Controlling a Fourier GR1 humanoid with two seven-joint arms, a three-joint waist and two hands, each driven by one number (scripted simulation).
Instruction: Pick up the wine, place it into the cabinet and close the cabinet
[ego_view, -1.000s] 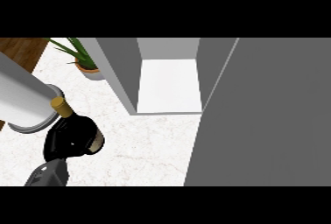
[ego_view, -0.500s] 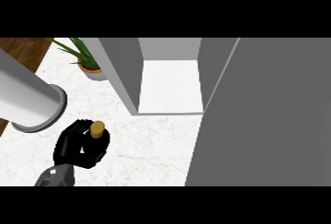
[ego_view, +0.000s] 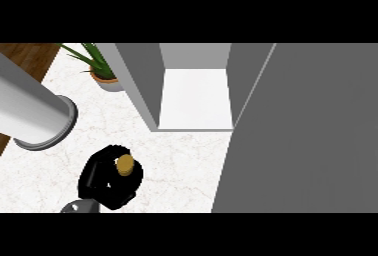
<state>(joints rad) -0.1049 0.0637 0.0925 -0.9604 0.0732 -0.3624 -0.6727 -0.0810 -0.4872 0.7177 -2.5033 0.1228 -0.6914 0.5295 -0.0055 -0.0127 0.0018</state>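
Lower left of frame: my left robot hand (ego_view: 108, 179) is curled around the wine (ego_view: 125, 164), whose tan cork end shows between the black fingers, above the marble worktop (ego_view: 177, 155). Upper centre: the cabinet (ego_view: 196, 97) stands open, its white shelf bare; its grey door (ego_view: 303, 130) fills the right side. Upper left: a potted plant (ego_view: 102, 75). Left edge: a grey-white cylinder (ego_view: 29, 112).
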